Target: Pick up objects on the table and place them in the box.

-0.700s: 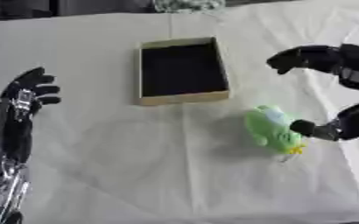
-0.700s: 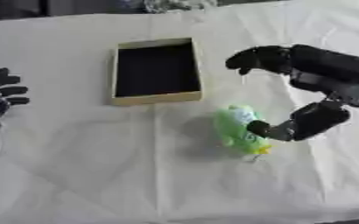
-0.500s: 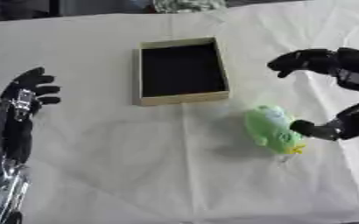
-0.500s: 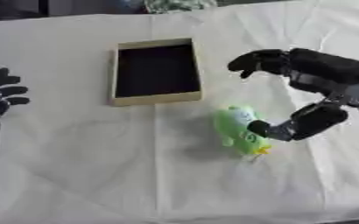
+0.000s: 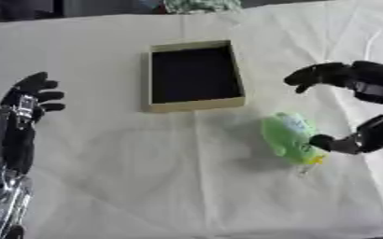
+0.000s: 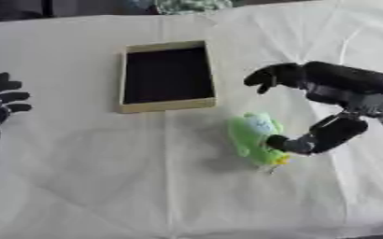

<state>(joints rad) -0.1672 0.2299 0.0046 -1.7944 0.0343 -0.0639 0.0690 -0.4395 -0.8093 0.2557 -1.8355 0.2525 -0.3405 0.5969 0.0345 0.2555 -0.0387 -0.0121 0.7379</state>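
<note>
So the green toy (image 6: pixel 254 137) is sitting on the white tablecloth (image 5: pixel 145 186), just below and to the right of the box (image 5: pixel 193 76). It's a soft-looking green lump with a paler patch on its upper part and a small yellow bit at its lower right end. Can't really make out what it's meant to be.

The box is a shallow, open, tan-walled rectangle with a dark inside, sitting up toward the middle of the table. Nothing visible inside it from what I can see. The toy is near its lower right corner but not touching it.

The right hand (image 6: pixel 325 133) comes in from the right edge. Its fingers (image 6: pixel 270 77) are up above the toy, curved downward and spread away from the thumb, not touching anything. The thumb (image 6: pixel 286 144) is down low and its tip is above the toy's right side, not touching it. So the hand is spread wide around the toy rather than closed on it, with not even the thumb making contact.

The left hand (image 5: pixel 19 121) is idle over at the left edge, well away from both the toy and the box, palm flat-ish with fingers straight and pointing right across the table.
</note>
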